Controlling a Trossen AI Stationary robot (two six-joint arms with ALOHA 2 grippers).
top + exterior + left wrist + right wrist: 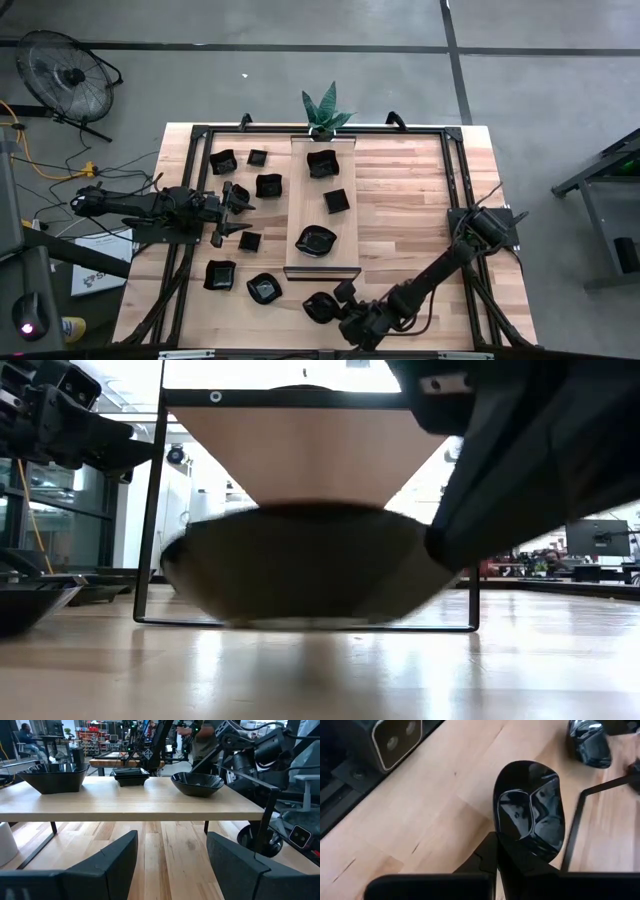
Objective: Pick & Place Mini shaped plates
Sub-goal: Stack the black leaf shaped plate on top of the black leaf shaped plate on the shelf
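There's the dish in play: a glossy black plate [530,810] with a wavy rim, sitting low and centre in the high view, just below the near end of the long wooden board [355,195]. The right gripper [338,303] has it pinched by the rim, jaws closed on the edge; the right wrist view shows that rim disappearing between the dark fingers. In the low view the plate fills the middle of the frame, and its underside looks to be touching the table, or barely off it; hard to say which.

Now, doing this well: it's an edge grip on a slick, curved dish, so I'd want a slow, straight lift, keeping the plate level so it doesn't swivel in the fingers. The black frame rail [580,820] runs just beside it, so clear that before swinging toward the board. Three plates already sit up there; aim for a bare stretch.

Over at centre left in the high view, the left gripper [232,212] waits with fingers part open and empty, among the loose plates.
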